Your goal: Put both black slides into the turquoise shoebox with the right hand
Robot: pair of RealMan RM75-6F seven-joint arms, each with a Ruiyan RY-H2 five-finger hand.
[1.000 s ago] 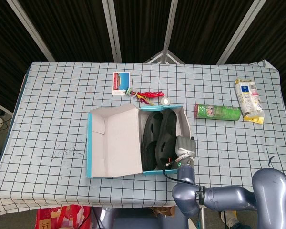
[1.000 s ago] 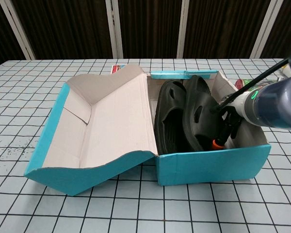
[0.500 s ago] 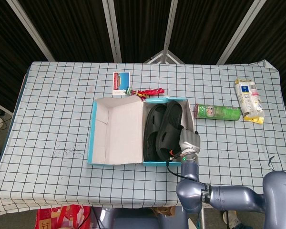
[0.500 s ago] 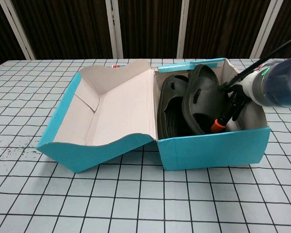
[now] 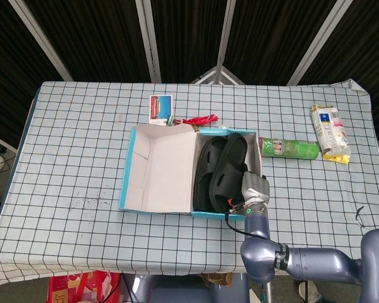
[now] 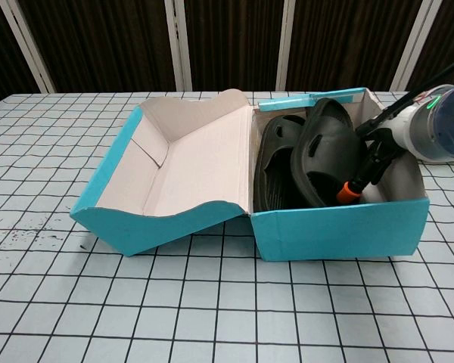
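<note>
Right hand (image 6: 372, 162) fingers hidden inside turquoise shoebox (image 6: 340, 231), behind black slides (image 6: 318, 159).

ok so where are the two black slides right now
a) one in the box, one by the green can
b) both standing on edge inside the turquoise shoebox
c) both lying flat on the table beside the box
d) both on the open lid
b: both black slides stand on edge, side by side, inside the turquoise shoebox, with the right hand reaching in beside them; none lies on the table or on the open lid.

Checked tablecloth table (image 5: 76, 139), turquoise shoebox (image 5: 158, 170), green can (image 5: 289, 149), snack packet (image 5: 329, 133), card (image 5: 160, 106)
</note>
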